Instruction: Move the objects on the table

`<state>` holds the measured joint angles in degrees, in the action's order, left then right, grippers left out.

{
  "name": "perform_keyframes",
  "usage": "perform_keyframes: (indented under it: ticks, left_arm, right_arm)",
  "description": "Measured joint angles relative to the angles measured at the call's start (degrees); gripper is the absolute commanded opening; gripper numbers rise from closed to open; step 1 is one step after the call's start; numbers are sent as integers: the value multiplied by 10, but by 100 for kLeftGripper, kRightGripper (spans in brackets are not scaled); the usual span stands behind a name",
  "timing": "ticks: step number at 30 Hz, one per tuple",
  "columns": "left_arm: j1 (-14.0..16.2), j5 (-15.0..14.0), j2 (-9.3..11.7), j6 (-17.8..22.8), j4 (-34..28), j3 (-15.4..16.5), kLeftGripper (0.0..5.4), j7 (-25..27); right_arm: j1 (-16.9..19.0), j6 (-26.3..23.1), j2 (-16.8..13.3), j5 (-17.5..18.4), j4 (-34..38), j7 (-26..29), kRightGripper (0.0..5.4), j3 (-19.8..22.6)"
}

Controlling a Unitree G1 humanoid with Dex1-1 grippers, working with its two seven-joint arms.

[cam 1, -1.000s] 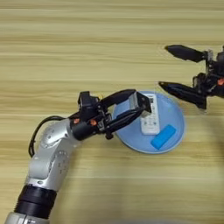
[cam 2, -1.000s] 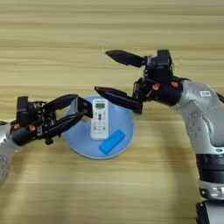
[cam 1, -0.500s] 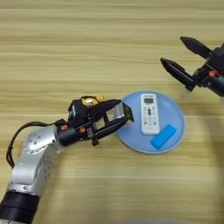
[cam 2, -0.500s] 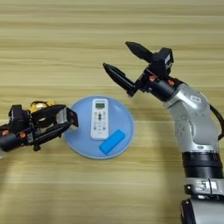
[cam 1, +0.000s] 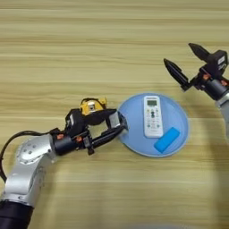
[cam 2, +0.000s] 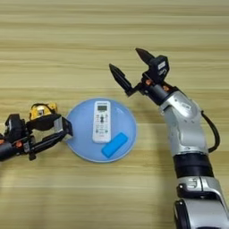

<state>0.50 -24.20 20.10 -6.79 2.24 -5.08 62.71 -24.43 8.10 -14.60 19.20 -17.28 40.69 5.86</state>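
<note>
The slim white remote (cam 1: 152, 116) lies on a round pale-blue plate (cam 1: 134, 139), with a small blue block (cam 1: 166, 139) beside it. My left gripper (cam 1: 120, 123) hovers at the plate's left rim, shut on the small silver-grey box (cam 1: 114, 120). Just behind that gripper, the yellow-and-black tape measure (cam 1: 91, 106) rests on the table (cam 1: 67, 53). My right gripper (cam 2: 125, 59) is open with nothing in it, above the table behind the plate's right side, its fingers pointing left.
My left forearm (cam 1: 31, 156) crosses the table's lower left. My right arm (cam 2: 185, 129) runs down the right side of the right eye view.
My left gripper has drawn back leftward from over the plate to its left rim, carrying the box. My right gripper has swung up and away from the plate.
</note>
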Motion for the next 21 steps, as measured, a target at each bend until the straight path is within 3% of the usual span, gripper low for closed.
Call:
perform_keyframes:
  ticks: [11, 16, 21]
  left_arm:
    - [77, -9, 64, 21, -81, 29, 250, -3]
    - [87, -8, 82, 21, -84, 33, 250, -5]
    - [87, 1, 85, 21, -75, 33, 250, -9]
  right_arm:
    - [-2, 45, 19, -46, -38, -66, 540, -9]
    - [-12, 74, 25, -67, -56, -128, 540, 4]
    - [-18, 110, 36, -82, -69, -189, 540, 18]
